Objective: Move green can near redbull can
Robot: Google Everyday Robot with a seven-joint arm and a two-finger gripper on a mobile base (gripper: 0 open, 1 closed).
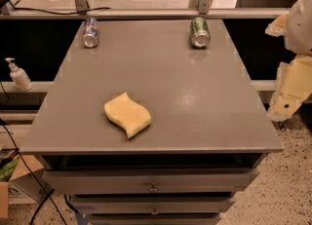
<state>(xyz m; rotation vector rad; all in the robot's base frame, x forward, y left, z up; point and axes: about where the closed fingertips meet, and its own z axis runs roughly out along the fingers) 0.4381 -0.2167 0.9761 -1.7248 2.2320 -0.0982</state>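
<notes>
The green can point(199, 32) with white markings and a silver top lies on its side at the far right of the grey table top point(161, 73). The redbull can point(90, 32), slim, blue and silver, lies on its side at the far left, well apart from the green can. My arm shows at the right edge of the camera view, off the table, with the gripper point(285, 103) hanging beside the table's right edge, well in front of and to the right of the green can.
A yellow wavy sponge point(127, 114) lies on the table's front left part. Drawers point(153, 185) sit below the table top. A white pump bottle point(19, 75) stands on a ledge at the left. A cardboard box point(12, 185) is on the floor at lower left.
</notes>
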